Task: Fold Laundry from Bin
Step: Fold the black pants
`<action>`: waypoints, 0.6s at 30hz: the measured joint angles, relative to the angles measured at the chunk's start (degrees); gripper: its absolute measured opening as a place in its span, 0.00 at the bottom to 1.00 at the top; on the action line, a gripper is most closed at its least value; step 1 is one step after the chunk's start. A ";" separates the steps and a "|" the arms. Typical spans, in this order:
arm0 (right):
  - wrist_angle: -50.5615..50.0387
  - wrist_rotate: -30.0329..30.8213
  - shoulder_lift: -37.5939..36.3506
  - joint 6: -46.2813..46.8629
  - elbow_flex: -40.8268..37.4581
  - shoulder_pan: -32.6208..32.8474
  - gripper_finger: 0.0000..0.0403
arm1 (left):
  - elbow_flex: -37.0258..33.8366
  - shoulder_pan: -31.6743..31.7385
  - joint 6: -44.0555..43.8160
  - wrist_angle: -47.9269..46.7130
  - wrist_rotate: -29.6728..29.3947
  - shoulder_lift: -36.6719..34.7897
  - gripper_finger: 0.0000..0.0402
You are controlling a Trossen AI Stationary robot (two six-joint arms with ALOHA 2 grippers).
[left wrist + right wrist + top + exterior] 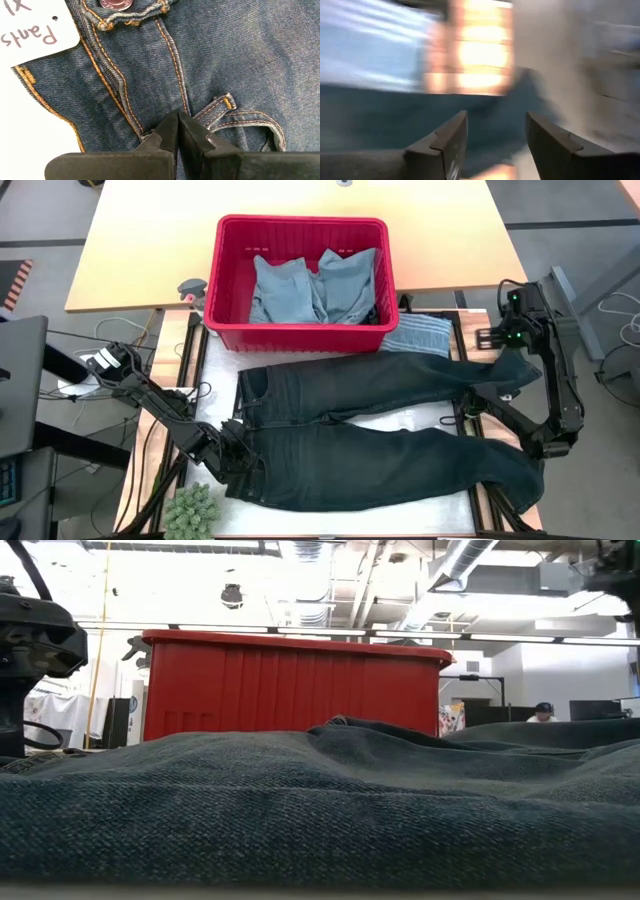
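Lying spread across the middle and lower part of the high view, the jeans (370, 430) have their waistband at lower left and both legs running toward the right edge. Behind them, at upper centre, the bin (300, 330) holds crumpled light blue clothes (315, 288). A striped cloth (420, 335) lies just right of the bin's front corner, touching the upper leg. In the low view the jeans (300, 810) fill the foreground with the bin (290, 680) rising behind.

The left gripper (177, 131) has its fingers pressed together on the denim near the fly, beside a belt loop (245, 117) and a white tag (35, 30); whether it pinches cloth is hard to judge.

The right gripper (495, 135) has its fingers apart above the jeans; its view is smeared, so nothing seems held.

A small green plant (192, 510) sits at bottom left.
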 joint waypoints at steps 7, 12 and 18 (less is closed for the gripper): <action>9.30 -12.46 3.64 -15.94 -4.04 7.65 0.57 | 0.00 0.03 -1.10 -0.72 0.09 -0.01 0.00; 16.35 -17.70 5.05 -29.21 -12.44 13.82 0.57 | 0.00 0.03 -1.49 -0.78 1.78 -0.02 0.00; 20.34 -12.17 1.55 -29.77 -19.52 16.22 0.57 | 0.00 0.04 -2.01 -1.03 2.60 -0.04 0.00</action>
